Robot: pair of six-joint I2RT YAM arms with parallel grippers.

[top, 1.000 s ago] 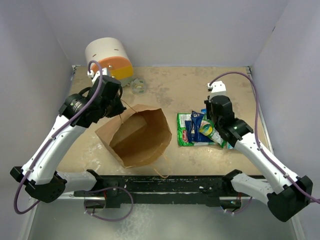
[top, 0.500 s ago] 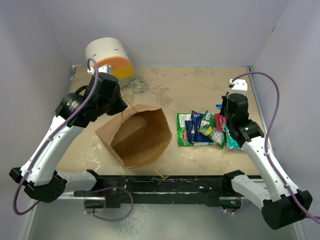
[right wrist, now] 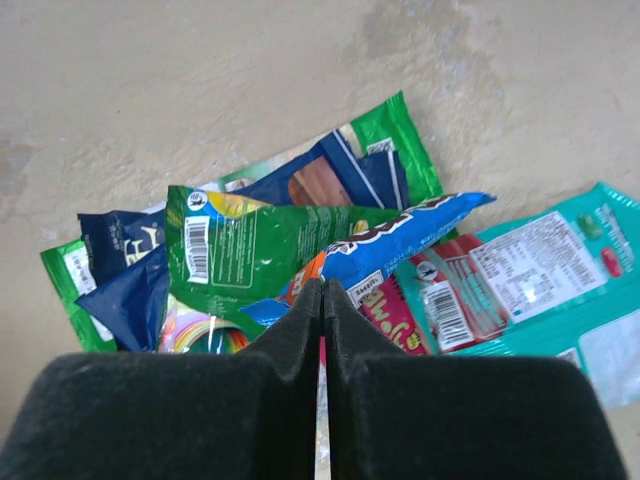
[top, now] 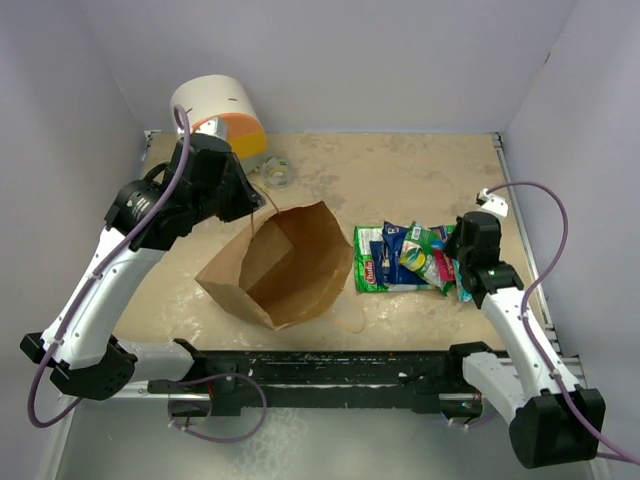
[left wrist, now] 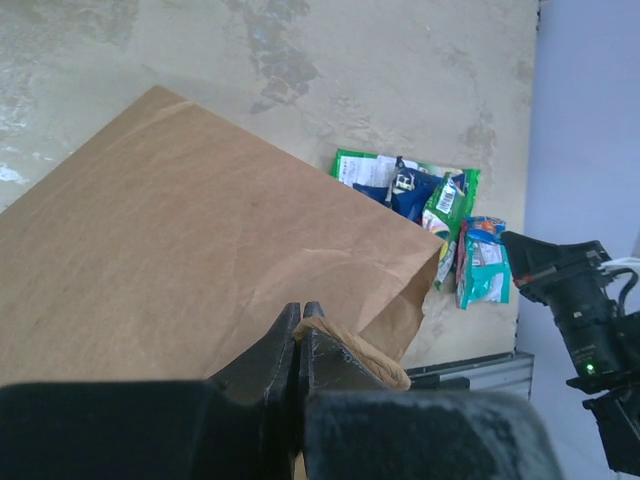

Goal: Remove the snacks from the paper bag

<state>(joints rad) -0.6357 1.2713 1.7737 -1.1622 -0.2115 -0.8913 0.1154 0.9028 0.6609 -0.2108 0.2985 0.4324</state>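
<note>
The brown paper bag lies tilted left of centre with its mouth facing up at the top camera, and nothing shows inside it. My left gripper hangs over its back rim, shut on the bag's twisted paper handle. In the left wrist view the bag's flat side fills the frame above the left gripper. The snacks, green, dark blue, teal and pink packets, lie in an overlapping pile on the table right of the bag. My right gripper is shut just above the pile's right side, holding a small blue packet.
A white, orange and yellow cylinder stands at the back left corner, with a small tape roll beside it. The black rail runs along the near edge. Grey walls close in on the left, back and right.
My left gripper has risen and pulled back with the handle, tipping the bag up and a little to the right. My right arm has moved rightward and down, uncovering more of the snack pile.
</note>
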